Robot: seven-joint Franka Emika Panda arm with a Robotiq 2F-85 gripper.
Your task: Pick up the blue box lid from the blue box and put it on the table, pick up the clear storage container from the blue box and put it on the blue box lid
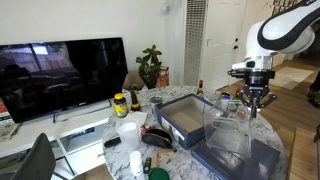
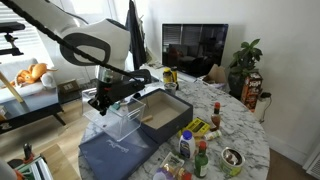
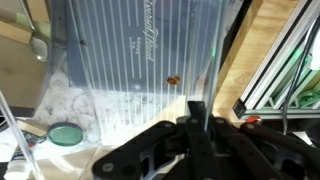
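You've got the hand [image 1: 252, 103] clamped on the rim of the clear storage container [image 1: 228, 128], which hangs just over the blue box lid [image 1: 243, 161] at the counter [image 2: 240, 122] edge beside the blue box [image 1: 185, 112], lid straight below hand.

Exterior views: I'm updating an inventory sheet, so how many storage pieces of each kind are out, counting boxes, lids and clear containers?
Navy box: 1
Navy lid: 1
Clear container: 1
Total: 3
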